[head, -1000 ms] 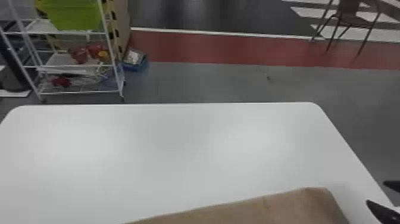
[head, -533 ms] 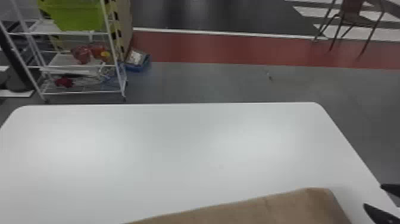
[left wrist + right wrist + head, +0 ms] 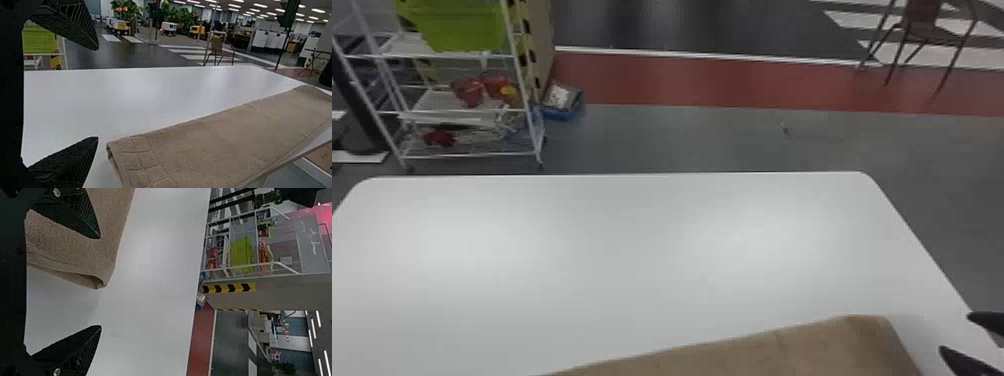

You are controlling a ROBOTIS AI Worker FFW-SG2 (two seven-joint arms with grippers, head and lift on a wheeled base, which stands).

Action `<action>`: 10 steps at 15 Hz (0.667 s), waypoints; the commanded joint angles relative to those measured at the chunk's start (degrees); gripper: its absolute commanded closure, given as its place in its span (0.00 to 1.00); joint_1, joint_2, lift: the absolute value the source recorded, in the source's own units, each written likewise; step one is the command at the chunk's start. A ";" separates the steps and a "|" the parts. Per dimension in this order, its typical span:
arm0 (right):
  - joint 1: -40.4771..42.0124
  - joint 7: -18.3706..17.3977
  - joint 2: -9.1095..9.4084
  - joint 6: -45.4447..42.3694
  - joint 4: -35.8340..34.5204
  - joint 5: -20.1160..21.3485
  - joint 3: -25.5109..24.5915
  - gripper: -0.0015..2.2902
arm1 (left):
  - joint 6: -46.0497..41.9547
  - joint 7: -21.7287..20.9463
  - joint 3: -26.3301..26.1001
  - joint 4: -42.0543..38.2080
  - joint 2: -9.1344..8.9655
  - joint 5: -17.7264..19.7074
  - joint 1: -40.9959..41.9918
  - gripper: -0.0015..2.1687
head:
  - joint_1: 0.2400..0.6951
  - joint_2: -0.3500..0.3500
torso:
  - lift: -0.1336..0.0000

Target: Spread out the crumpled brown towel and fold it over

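Observation:
Along the near edge of the table lies the brown towel, flat and doubled into a long strip, its nearer part cut off by the head view's bottom edge. Just right of its far right corner, my right gripper stands open at the head view's right edge. In the right wrist view, one finger of the right gripper overlaps the towel and the other is over bare white surface. Open and holding nothing, the left gripper is beside the towel's layered short end in the left wrist view.
The white table extends beyond the towel to its far edge. Past it stand a white wire rack with a green bin, a blue box on the floor and a chair.
My right gripper has shifted slightly left and nearer in the head view, closer to the towel's corner. The towel stays as it was.

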 commanded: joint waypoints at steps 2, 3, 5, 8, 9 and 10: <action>0.01 0.19 0.00 -0.03 0.00 0.02 0.10 0.03 | -0.10 -0.57 -0.04 0.00 0.00 -0.06 0.09 0.04 | 1.00 0.35 | 0.09; 0.01 0.19 0.00 -0.21 0.00 0.02 0.10 0.03 | -0.10 -0.57 -0.04 0.00 0.08 -0.06 0.09 0.04 | 1.00 0.35 | 0.09; 0.01 0.19 0.17 -0.39 0.00 0.20 0.10 0.03 | -0.10 -0.57 -0.21 0.09 0.08 -0.06 0.09 0.04 | 1.00 0.35 | 0.09; 0.27 0.19 0.17 -0.56 -0.09 0.46 0.46 0.03 | -0.10 -0.57 -0.65 0.09 0.17 -0.06 0.09 0.04 | 1.00 0.35 | 0.09; 0.27 0.19 0.17 -0.56 -0.09 0.73 0.54 0.03 | -0.10 -0.57 -0.74 0.09 0.26 -0.06 0.09 0.04 | 1.00 0.35 | 0.09; 0.27 0.19 0.17 -0.56 -0.18 0.90 0.54 0.03 | -0.10 -0.57 -0.74 0.09 0.35 -0.06 0.09 0.04 | 1.00 0.35 | 0.09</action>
